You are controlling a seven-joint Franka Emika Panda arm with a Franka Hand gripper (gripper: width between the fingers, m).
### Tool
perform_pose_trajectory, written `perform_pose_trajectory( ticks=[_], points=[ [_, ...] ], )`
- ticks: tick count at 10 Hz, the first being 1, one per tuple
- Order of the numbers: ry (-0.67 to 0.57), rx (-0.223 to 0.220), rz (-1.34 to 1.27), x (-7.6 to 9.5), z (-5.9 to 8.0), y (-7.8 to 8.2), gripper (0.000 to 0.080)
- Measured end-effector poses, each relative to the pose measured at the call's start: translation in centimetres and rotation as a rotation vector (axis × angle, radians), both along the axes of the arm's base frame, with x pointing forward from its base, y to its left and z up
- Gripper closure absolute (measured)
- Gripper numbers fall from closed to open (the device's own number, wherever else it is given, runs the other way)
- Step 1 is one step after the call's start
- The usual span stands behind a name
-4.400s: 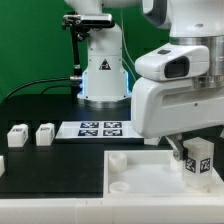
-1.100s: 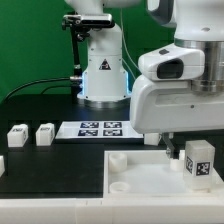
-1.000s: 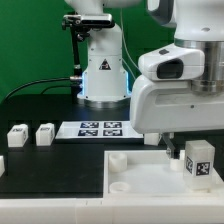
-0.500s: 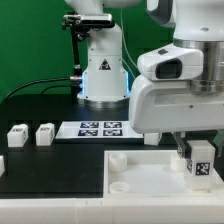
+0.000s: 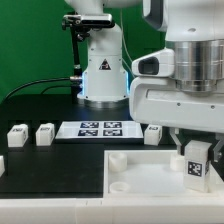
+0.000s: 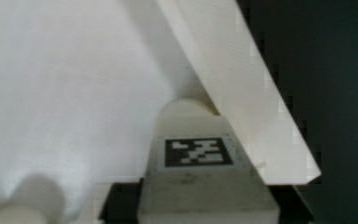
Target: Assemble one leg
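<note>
Alignment governs here: with the hand [image 5: 192, 150] clamped on the leg [image 5: 196, 167] above the panel [image 5: 140, 172], keep that leg upright in its corner hole and turn it to screw it in.

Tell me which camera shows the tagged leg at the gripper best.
The exterior view: the leg stands whole, tag facing the camera, on the white panel under the gripper. The wrist view shows only its tagged face, close and blurred, partly in front of a white bar.
</note>
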State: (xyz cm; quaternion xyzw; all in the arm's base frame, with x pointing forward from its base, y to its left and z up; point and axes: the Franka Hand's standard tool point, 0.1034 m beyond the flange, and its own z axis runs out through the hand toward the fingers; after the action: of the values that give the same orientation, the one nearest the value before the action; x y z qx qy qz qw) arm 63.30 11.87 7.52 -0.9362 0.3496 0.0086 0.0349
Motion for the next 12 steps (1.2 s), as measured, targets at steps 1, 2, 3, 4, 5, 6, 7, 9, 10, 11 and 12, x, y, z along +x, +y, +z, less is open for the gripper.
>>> perform_pose_trajectory(
  ticks=[1, 2, 3, 4, 5, 6, 7, 9, 10, 11, 12],
  points=[
    [0.015, 0.005, -0.148, 0.07, -0.01, 0.05, 0.0509],
    [0.026, 0.006, -0.261, 0.18, -0.03, 0.08, 0.0509],
    [0.035, 0.014, -0.372, 0.23, -0.04, 0.07, 0.0509],
    [0.042, 0.019, -0.462, 0.26, -0.03, 0.02, 0.0509],
    [0.048, 0.027, -0.529, 0.30, -0.02, 0.07, 0.0509],
    [0.055, 0.030, -0.629, 0.33, -0.04, 0.08, 0.0509],
    [0.055, 0.030, -0.625, 0.33, -0.05, 0.08, 0.0509],
    [0.049, 0.030, -0.563, 0.32, -0.14, 0.10, 0.0328],
    [0.047, 0.030, -0.534, 0.30, -0.27, 0.09, 0.0212],
    [0.038, 0.029, -0.441, 0.32, -0.27, 0.00, 0.0212],
    [0.028, 0.025, -0.314, 0.32, -0.28, -0.10, 0.0163]
  ],
)
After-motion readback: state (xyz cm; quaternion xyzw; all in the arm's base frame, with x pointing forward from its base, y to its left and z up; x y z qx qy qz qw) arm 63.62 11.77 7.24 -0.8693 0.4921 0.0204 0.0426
